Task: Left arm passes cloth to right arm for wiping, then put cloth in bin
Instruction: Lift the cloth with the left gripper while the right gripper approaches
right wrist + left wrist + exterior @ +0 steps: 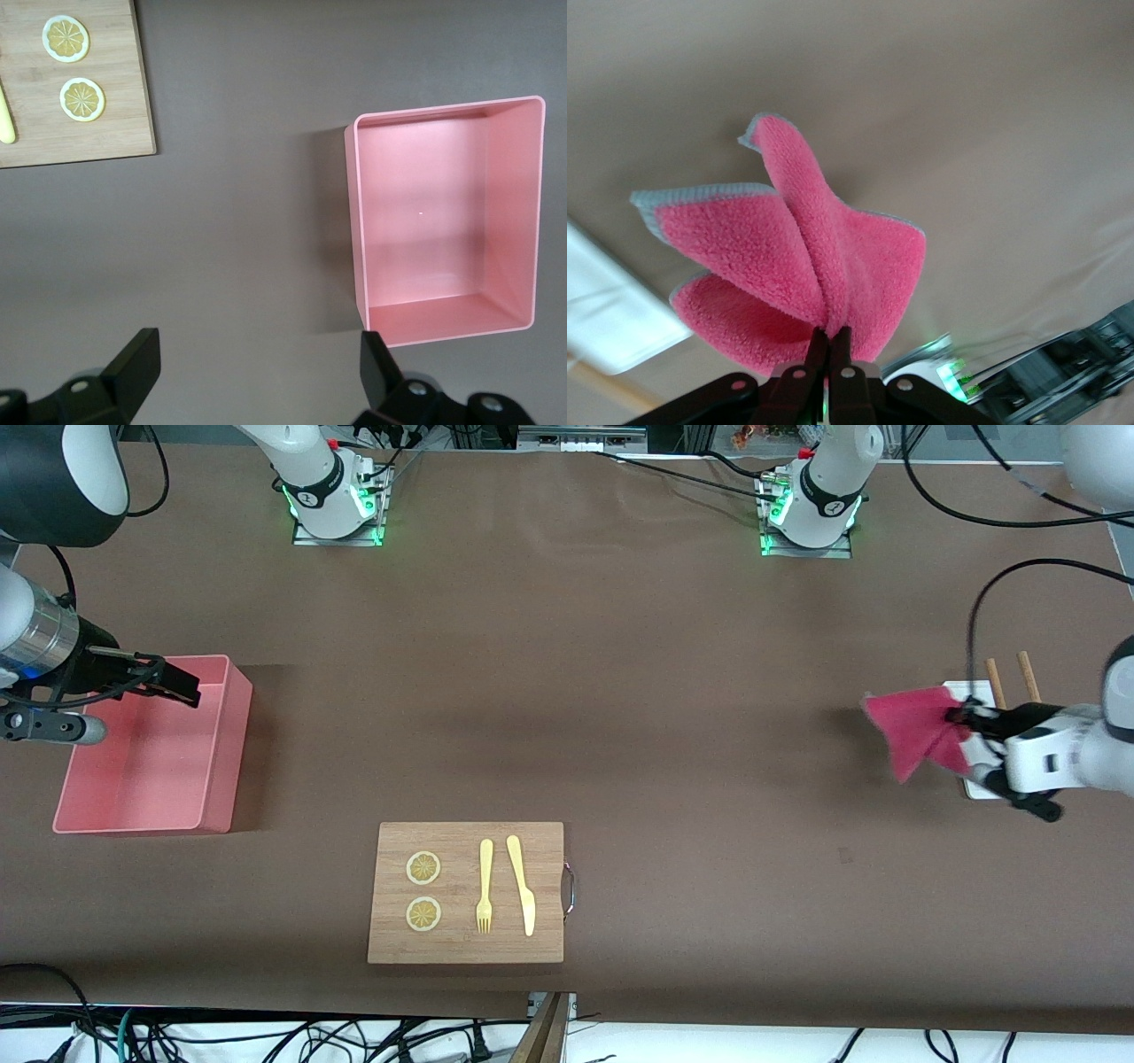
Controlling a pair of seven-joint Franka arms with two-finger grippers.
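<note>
The magenta cloth (912, 731) hangs bunched in the air at the left arm's end of the table. My left gripper (959, 716) is shut on its pinched middle, beside the white tray. In the left wrist view the cloth (806, 257) fans out in folds from the shut left gripper (830, 341). The salmon-pink bin (151, 779) stands with nothing in it at the right arm's end. My right gripper (184, 684) hovers open over the bin's edge, holding nothing. The right wrist view shows the open right gripper (255, 345) above bare table, beside the bin (509, 204).
A wooden board (467, 948) lies near the front edge with two lemon slices (423, 868), a yellow fork (485, 886) and a knife (523, 886). A small white tray (966, 691) with two wooden sticks (1028, 676) sits under the left arm's wrist.
</note>
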